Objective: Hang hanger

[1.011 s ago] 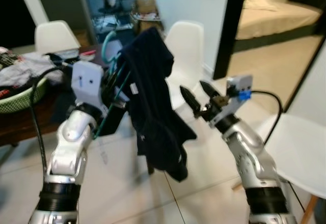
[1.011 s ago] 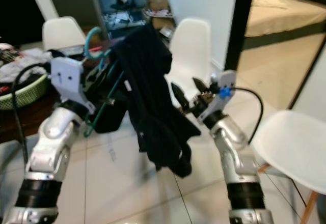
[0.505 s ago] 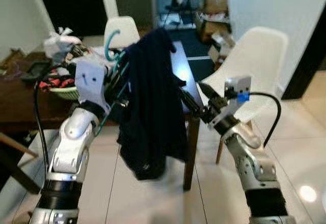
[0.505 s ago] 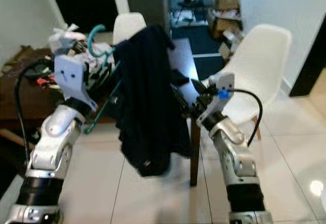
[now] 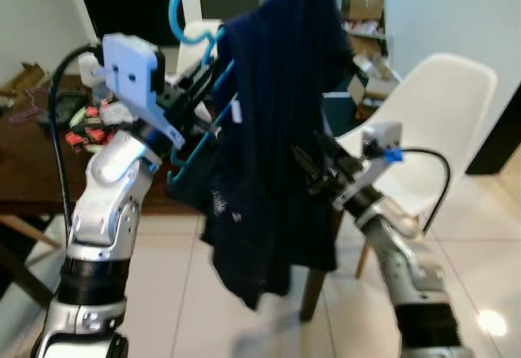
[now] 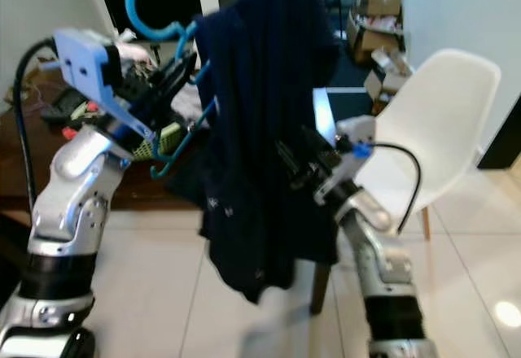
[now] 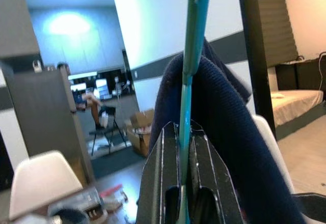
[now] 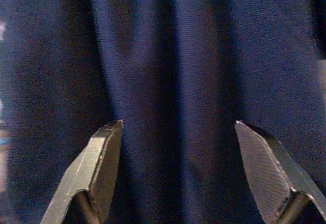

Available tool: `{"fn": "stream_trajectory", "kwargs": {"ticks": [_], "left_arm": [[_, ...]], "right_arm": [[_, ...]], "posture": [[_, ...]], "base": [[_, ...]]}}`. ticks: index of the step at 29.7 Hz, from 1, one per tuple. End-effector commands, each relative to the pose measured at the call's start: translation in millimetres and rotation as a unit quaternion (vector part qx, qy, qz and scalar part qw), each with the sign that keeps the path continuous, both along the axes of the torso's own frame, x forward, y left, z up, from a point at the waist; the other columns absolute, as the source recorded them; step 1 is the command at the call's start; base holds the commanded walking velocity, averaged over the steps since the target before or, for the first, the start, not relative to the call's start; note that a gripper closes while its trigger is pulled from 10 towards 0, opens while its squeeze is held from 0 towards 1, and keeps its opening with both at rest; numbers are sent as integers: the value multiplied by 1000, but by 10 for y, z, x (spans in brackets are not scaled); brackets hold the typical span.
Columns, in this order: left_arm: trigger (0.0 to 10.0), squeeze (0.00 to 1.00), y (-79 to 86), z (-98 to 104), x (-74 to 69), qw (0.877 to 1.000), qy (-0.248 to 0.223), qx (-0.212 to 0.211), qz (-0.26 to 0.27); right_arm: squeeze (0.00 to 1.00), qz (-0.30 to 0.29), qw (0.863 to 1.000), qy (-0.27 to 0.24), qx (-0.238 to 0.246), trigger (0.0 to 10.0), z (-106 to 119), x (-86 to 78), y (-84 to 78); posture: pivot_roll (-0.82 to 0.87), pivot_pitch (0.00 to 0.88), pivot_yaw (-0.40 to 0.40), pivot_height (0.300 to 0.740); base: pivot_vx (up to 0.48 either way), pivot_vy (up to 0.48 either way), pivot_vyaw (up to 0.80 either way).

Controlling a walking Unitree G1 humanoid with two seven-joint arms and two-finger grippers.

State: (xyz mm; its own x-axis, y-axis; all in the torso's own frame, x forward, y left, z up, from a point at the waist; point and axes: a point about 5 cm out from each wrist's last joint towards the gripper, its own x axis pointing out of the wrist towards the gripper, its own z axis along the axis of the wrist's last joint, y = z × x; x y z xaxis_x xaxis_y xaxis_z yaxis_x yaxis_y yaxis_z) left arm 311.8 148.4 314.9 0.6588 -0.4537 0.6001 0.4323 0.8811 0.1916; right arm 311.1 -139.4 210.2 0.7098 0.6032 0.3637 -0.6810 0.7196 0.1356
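The left pincer (image 5: 198, 88) is raised high and clamps the teal hanger (image 5: 189, 0), its two fingers (image 7: 165, 183) pressed on the thin bar. A dark navy garment (image 5: 277, 146) drapes over the hanger and hangs low. The right pincer (image 8: 183, 168) is spread wide, pointed into the cloth's folds. Behind stand a dark wooden table (image 5: 32, 171) and a white chair (image 5: 440, 122).

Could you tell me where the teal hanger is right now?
In the eye views the hanger is raised at upper left, clamped in the left gripper, with the dark garment draped over it and the open right gripper facing that cloth.
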Motion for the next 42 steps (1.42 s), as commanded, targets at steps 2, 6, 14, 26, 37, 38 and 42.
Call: {"fn": "stream_trajectory", "kwargs": {"ticks": [2,6,14,26,37,38,42], "left_arm": [[10000,0,127,137,-13,1000,-22,-12,4],[10000,0,235,176,57,1000,-20,-8,13],[10000,0,431,256,155,999,-19,-1,32],[10000,0,379,323,258,999,-26,32,4],[10000,0,297,80,331,999,12,28,-23],[10000,0,294,40,334,999,18,25,-23],[10000,0,299,-12,342,999,25,25,-22]], "right_arm": [[0,56,998,-7,23,10000,39,-91,59],[0,74,997,-14,30,10000,62,-146,34],[0,74,997,-14,28,10000,52,-164,36],[0,41,999,6,20,10000,29,-110,22],[0,30,999,15,14,10000,14,-106,19],[0,30,999,15,13,10000,14,-106,22],[0,31,999,16,10,10000,13,-108,26]], "posture": [[7,0,29,740],[-4,0,36,740],[-11,0,45,740],[-33,0,57,740],[-39,0,61,740],[-38,0,61,740],[-38,0,61,740]], "base": [[322,0,0],[322,0,0],[324,0,0],[325,0,0],[325,0,0],[319,0,0],[321,0,0]]}}
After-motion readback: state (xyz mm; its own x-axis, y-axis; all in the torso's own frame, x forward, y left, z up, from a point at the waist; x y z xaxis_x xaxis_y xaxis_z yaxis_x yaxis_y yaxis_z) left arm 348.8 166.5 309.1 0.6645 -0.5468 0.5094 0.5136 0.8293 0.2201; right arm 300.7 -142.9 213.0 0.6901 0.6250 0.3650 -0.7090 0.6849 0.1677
